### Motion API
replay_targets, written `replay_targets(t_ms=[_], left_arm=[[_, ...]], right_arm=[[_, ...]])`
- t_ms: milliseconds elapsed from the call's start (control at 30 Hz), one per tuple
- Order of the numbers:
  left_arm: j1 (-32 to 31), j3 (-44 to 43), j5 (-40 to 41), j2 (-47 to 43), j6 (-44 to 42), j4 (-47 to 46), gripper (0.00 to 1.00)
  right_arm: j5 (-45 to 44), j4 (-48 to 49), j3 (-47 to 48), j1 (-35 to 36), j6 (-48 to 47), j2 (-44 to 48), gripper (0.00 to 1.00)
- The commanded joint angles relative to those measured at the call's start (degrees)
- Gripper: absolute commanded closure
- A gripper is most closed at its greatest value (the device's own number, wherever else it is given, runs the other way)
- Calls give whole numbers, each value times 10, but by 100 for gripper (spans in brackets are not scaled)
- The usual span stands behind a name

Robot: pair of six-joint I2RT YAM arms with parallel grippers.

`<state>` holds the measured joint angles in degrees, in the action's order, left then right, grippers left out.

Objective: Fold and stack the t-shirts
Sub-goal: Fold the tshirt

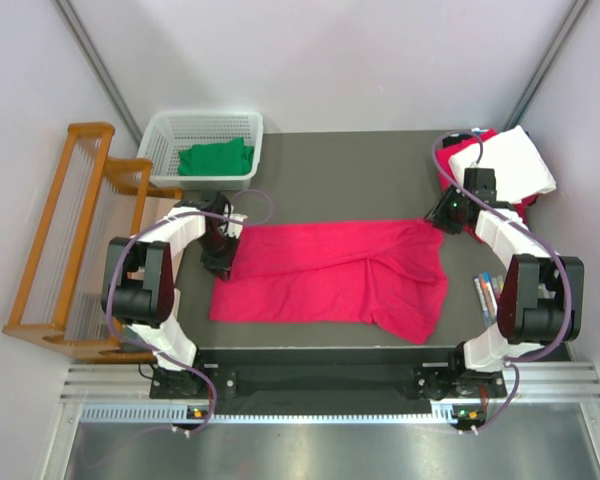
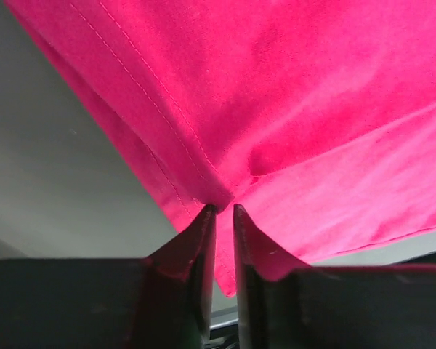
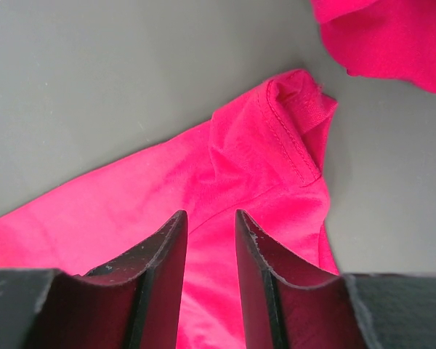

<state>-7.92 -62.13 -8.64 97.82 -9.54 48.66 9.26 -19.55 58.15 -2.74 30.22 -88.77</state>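
A red t-shirt (image 1: 330,272) lies spread across the dark table, with a loose flap hanging toward the front right. My left gripper (image 1: 220,262) is at the shirt's left edge. In the left wrist view it (image 2: 222,209) is closing on a pinch of the red t-shirt (image 2: 298,109), with fabric between the fingertips. My right gripper (image 1: 444,213) is at the shirt's far right corner. In the right wrist view it (image 3: 209,217) is open and empty just above the red t-shirt (image 3: 225,174), near its hemmed corner.
A white basket (image 1: 165,135) holding a green shirt (image 1: 216,158) stands at the back left. A pile of red and white shirts (image 1: 510,160) lies at the back right; its red edge (image 3: 392,36) shows in the right wrist view. A wooden rack (image 1: 65,230) stands left. Pens (image 1: 488,295) lie right.
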Motion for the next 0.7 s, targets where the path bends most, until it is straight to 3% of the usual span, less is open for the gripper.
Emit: replay_targets(t_ms=[0,167,667], left_arm=[[2,2,9,1,-5,-15,86],[3,0,15,2,-7,-15,100],[3,-6,29,-4,-11,-9,100]], right_arm=[[-6,1,21,5,1,18,67],[-6,-1,26,5,1,18,68],[-9,-6,22,5,-2,20,68]])
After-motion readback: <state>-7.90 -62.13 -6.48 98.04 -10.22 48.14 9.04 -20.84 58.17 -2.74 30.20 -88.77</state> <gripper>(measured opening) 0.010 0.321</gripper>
